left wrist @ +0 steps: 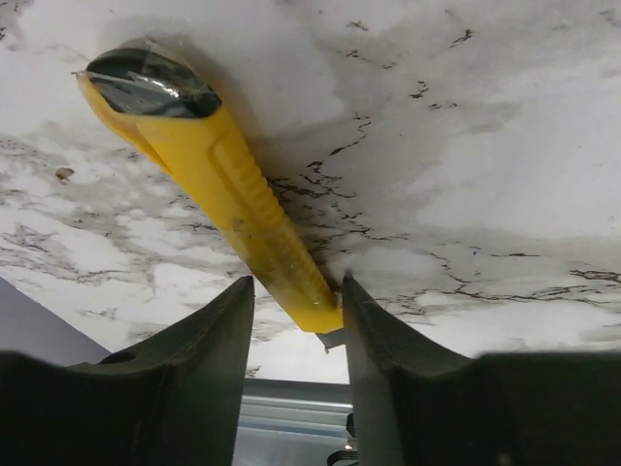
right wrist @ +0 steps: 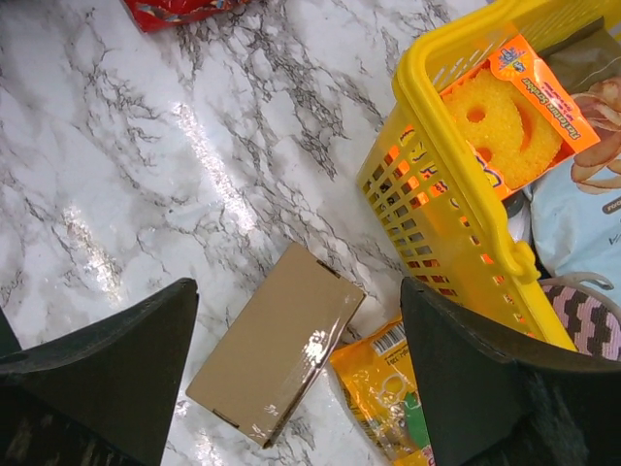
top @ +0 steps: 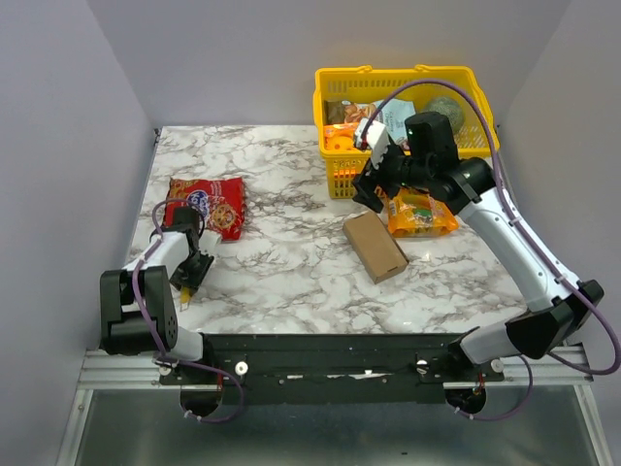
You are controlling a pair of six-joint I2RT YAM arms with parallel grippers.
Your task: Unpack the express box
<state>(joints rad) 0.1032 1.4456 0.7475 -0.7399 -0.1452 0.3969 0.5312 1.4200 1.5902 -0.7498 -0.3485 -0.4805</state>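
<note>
Left claw (left wrist: 296,283): partly closed astride the tail of a yellow cutter knife (left wrist: 223,175) lying on the desk (top: 281,262); one finger is touched, a gap is seen at the other.
Right claw (right wrist: 296,291): held wide open above the box, nothing gripped.
Express box (top: 375,246): laid flat on the desk, just beside an orange snack bag (top: 422,216), near the yellow basket (top: 342,177).

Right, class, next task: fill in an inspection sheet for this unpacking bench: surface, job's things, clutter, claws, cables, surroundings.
Surface: marble table, white with grey veins.
Job's things: brown box lying flat mid-table, closed, tape across it.
Clutter: red snack bag at left; orange bag beside the box; yellow basket full of goods, at the back.
Claws: left claw astride the end of a yellow cutter, grip unclear; right claw open above the box.
Cables: purple cable arching over the basket.
Surroundings: grey walls; metal rail at the near edge.
</note>
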